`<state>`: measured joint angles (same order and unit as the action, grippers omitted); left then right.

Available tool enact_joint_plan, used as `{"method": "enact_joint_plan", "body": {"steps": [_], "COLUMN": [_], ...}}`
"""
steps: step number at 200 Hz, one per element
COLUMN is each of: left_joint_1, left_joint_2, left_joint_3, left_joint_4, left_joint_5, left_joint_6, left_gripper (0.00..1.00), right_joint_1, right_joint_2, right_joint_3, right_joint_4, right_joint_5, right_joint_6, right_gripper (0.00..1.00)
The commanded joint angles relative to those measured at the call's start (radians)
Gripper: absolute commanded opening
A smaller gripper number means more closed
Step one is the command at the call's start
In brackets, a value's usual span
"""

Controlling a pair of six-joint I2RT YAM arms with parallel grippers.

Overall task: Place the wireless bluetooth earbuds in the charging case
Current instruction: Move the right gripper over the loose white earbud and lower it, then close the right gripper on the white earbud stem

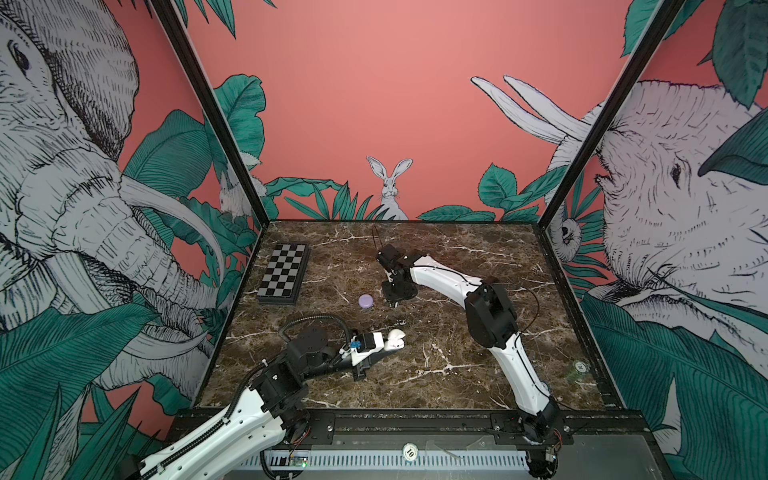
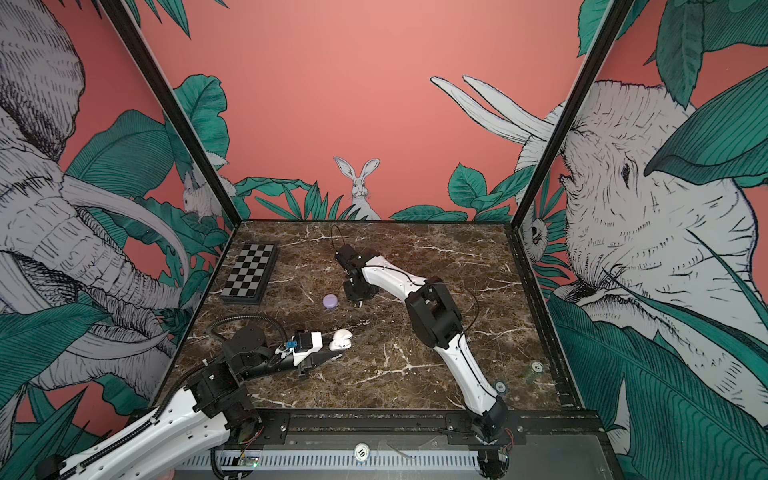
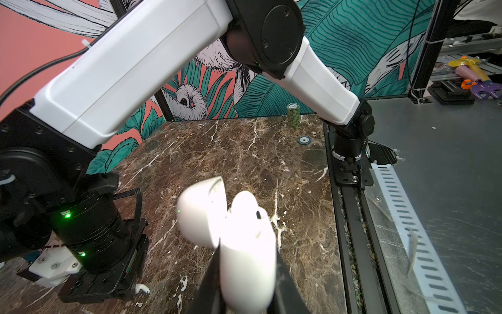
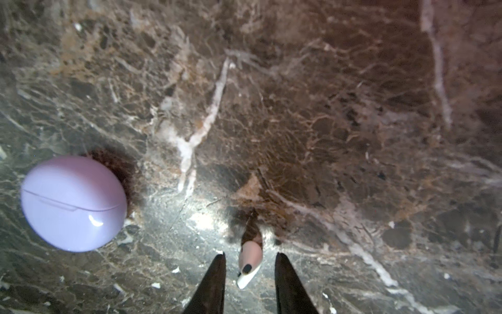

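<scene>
Your right gripper [image 4: 250, 271] stands with its jaws apart at the bottom of the right wrist view. A white earbud [image 4: 249, 262] lies on the marble table [image 4: 326, 108] between them, with a gap showing on either side. Centre on it first, then close slowly: the bud is tiny and smooth, and I judge an off-centre pinch would squirt it away. Take it across the body, not the stem tip. Your left gripper [image 3: 245, 293] is clamped on the white charging case [image 3: 244, 258] at lower centre of the left wrist view; hold that steady as your target.

Only the right wrist view shows the gaps around the bud, with the closed lilac case [image 4: 73, 204] at middle left. Only the left wrist view shows clearly that the white case's lid [image 3: 201, 212] is hinged open. In both top views the bud is too small to make out, but they place the right gripper just right of the lilac case and above the white one in the frame
</scene>
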<state>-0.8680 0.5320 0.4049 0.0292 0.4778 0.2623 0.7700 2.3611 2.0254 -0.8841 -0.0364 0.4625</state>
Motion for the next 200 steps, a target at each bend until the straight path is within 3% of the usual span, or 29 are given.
{"method": "enact_joint_plan", "body": {"steps": [1,200], "left_joint_1": [-0.001,-0.001], "left_joint_2": [0.000,0.005], "left_joint_3": [0.021,0.023], "left_joint_4": [0.017,0.013], "left_joint_5": [0.007,0.003], "left_joint_6": [0.010,0.008], "left_gripper": [0.00,0.00], "right_joint_1": [-0.001,0.000], "right_joint_2": [0.026,0.044], "right_joint_3": [0.020,0.005], "right_joint_4": [-0.020,-0.020], "right_joint_5": [0.018,0.019], "right_joint_6": [-0.010,0.007], "right_gripper": [0.30,0.22]}}
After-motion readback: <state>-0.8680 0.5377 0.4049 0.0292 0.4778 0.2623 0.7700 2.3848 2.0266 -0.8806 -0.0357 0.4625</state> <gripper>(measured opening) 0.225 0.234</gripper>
